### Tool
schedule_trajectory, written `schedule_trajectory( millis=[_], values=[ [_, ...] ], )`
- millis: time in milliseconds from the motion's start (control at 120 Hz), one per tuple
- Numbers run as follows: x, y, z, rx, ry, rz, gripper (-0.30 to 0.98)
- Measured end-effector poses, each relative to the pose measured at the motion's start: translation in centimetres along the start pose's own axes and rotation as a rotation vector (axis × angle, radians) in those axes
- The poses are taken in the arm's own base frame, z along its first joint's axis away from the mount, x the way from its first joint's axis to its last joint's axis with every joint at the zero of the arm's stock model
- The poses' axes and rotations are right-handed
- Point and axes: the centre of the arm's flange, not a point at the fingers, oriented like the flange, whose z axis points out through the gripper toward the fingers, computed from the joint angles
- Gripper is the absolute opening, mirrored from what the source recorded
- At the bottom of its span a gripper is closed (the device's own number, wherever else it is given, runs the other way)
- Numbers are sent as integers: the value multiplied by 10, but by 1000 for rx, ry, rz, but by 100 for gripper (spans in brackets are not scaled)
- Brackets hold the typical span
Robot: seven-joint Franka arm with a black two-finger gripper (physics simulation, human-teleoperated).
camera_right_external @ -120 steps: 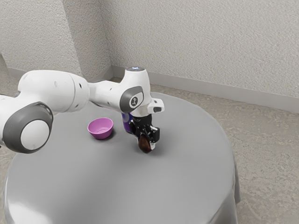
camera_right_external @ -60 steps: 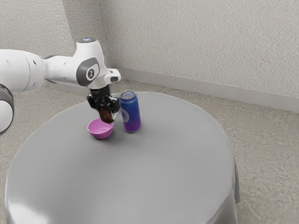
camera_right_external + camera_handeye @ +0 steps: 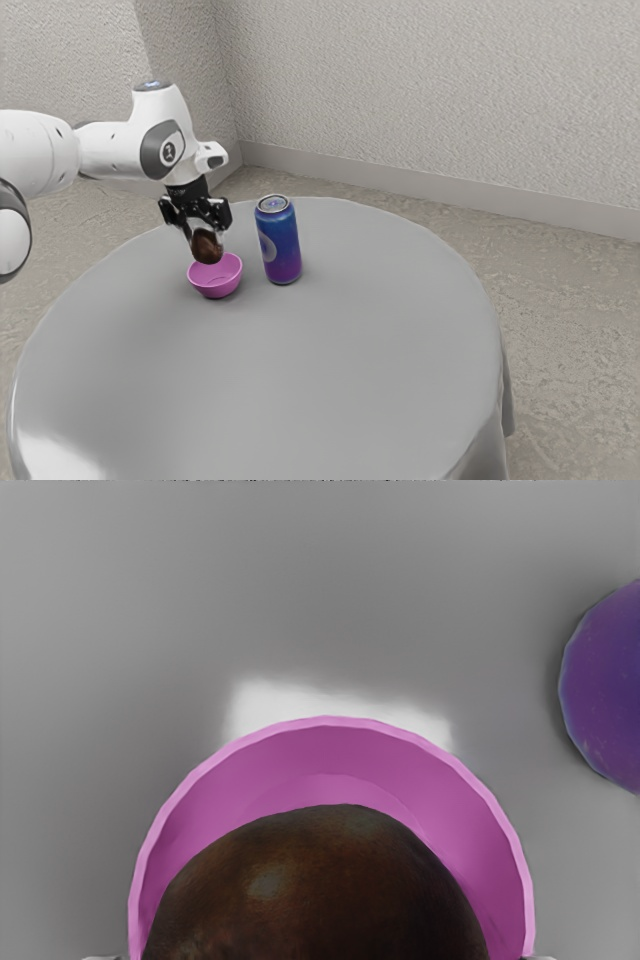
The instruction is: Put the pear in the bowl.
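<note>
The gripper [image 3: 206, 238] is closed on the pear [image 3: 207, 249], a finger on either side of it, and holds it up off the bench [image 3: 310, 370]. The pear (dark brown, more like an old potato in colour) hangs over the pink bowl [image 3: 216, 288], its lower end close above the opening; whether it touches the bowl I cannot tell. In the wrist view the pear covers much of the bowl's inside, with the pink rim curving round it and part of the inner wall and floor showing.

The bowl stands upright on the bench, between the middle and the far edge, toward the exterior view's left. Just beside it, on the exterior view's right, a blue and purple can [image 3: 281, 245] stands upright, with a narrow strip of grey between the two. The can too is nearer the bench's far edge than its near one.

The bench is round (so edges, but no corners) and covered in smooth grey, with folds hanging at the edge on the exterior view's right. A bright patch [image 3: 330, 702] lies on its surface next to the bowl. The white arm [image 3: 108, 150] reaches in from the exterior view's left, its hand pointing down.
</note>
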Motion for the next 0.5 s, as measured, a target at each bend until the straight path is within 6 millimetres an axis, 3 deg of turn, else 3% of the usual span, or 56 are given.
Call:
schedule_trajectory(
  millis=[100, 200, 300, 450, 500],
  values=[
    [0, -1, -4, -3, 4, 1, 58],
    [-5, 2, -20, 0, 17, 6, 62],
    [-23, 10, -69, 4, 62, 21, 64],
    [-65, 25, -172, 11, 130, 47, 67],
    [-78, 30, -197, 11, 132, 54, 67]
  ],
)
